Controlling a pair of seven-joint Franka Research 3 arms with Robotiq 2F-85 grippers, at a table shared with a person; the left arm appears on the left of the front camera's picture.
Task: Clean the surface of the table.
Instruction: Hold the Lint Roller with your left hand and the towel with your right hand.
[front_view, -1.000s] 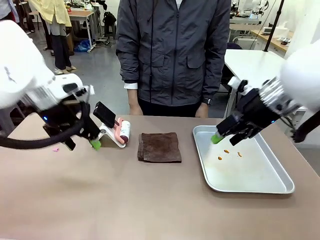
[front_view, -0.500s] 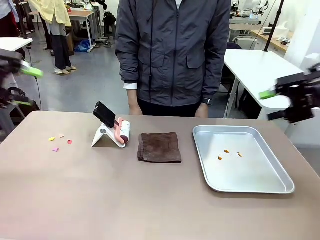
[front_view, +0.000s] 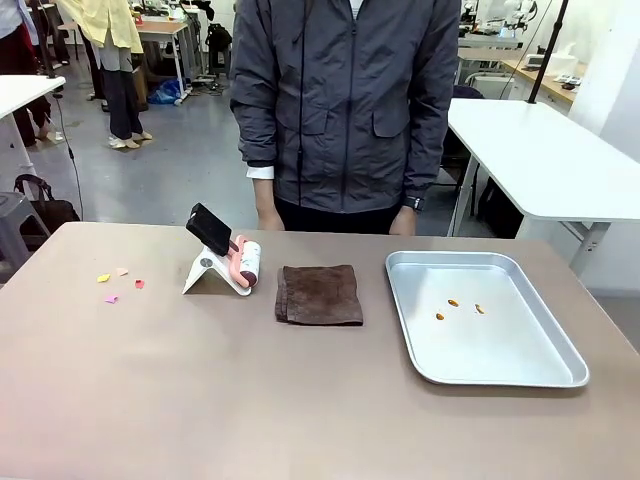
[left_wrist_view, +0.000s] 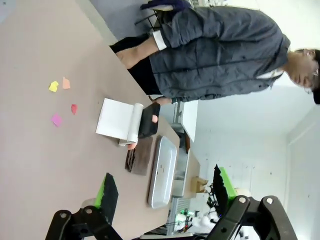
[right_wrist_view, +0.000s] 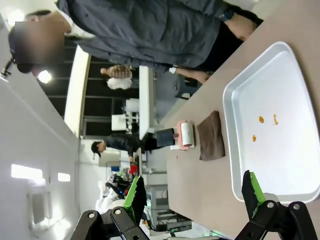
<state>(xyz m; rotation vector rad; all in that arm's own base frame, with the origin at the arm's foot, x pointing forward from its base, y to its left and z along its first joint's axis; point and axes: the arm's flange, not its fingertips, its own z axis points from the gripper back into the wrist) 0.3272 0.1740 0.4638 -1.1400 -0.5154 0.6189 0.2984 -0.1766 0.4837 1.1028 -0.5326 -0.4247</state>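
Observation:
The table (front_view: 250, 390) has a matte brownish top. Small coloured paper scraps (front_view: 103, 278) lie near its far left, and they also show as scraps (left_wrist_view: 56, 119) in the left wrist view. A folded brown cloth (front_view: 319, 295) lies at the middle. Beside it, a lint roller (front_view: 246, 265) rests on a white stand. My left gripper (left_wrist_view: 162, 189) hangs open high above the table's left end, nothing between its fingers. My right gripper (right_wrist_view: 193, 192) is open too, high up off to the right of the tray (right_wrist_view: 295, 165), holding nothing.
A steel tray (front_view: 500, 350) sits at the right with a few orange crumbs (front_view: 453, 302) in it. A person in a dark jacket (front_view: 345, 100) stands at the far edge, hands down. White tables stand behind on both sides.
Both arms have pulled back from over the table, the left one off to the left and the right one off to the right, and have left the front view. Nothing on the table moved.

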